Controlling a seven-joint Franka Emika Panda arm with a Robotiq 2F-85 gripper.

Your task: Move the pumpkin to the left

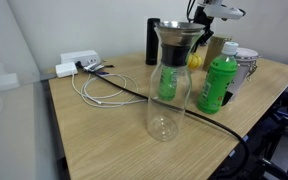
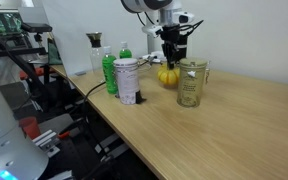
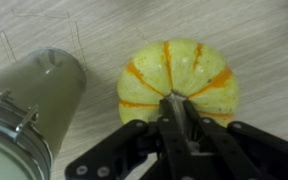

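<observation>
beside the metal canister, the black gripper (image 3: pixel 177 103) looks clamped on the crown of the small ribbed yellow-orange pumpkin (image 3: pixel 179 68), grasp seemingly made, leftward carry nearly over.

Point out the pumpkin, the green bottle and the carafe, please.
pumpkin (image 3: pixel 176 72), wrist view, its ribbed top.
green bottle (image 1: pixel 215 88), in an exterior view, its body.
carafe (image 1: pixel 164 112), in an exterior view, its lower glass wall.

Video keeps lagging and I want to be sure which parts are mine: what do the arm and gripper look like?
The arm is white with rounded segments. The gripper is black, with jointed bar linkages on either side narrowing into two slim fingers. Black cables are visible near it.
</observation>
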